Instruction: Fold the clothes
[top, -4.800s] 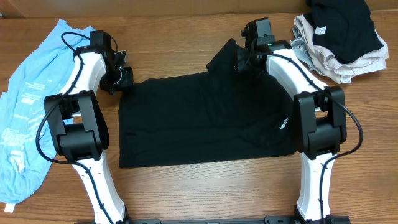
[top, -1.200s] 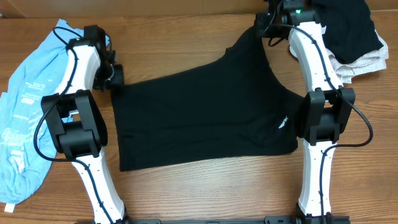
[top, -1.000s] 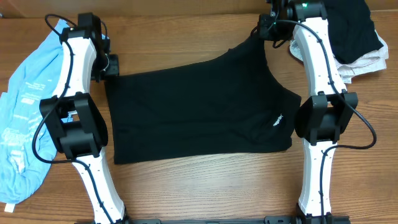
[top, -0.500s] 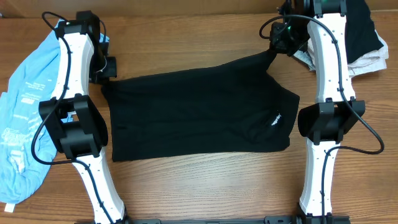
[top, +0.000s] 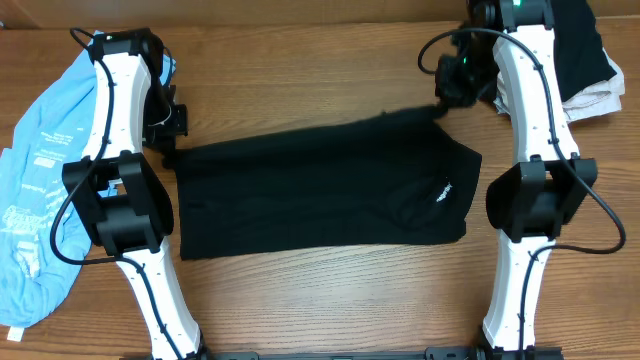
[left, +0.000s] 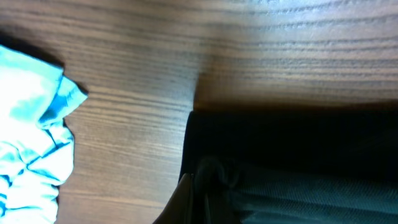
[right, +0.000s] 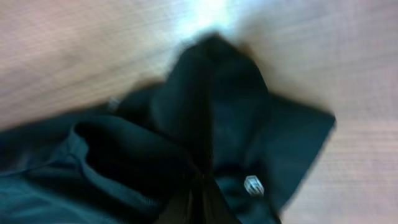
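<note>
Gripping the top edge of the black garment at both ends, the arms are in the spreading step that precedes the first fold. The left end effector is clenched on the garment's upper left corner, raised above the worktop. Its wrist view shows dark fabric bunched at the closed fingertips, with bare wood beyond. The right end effector is likewise clenched on the upper right corner, in the upper right of the overhead frame. Its wrist view is blurred, but the cloth clearly gathers into the closed fingers.

The garment lies in the middle of the frame as a rough rectangle. It is mostly flat, with its logo showing near the right edge. The top edge slopes up toward the right grip, and a few ridges run near the lower right.

A blue garment lies at the left edge, and a pile of other clothes sits in the upper right corner (neither touches the black one).

The next move likely calls for both grips to open and release the top edge. The two corners should travel together so the fold lands square, with neither corner slipping out.
</note>
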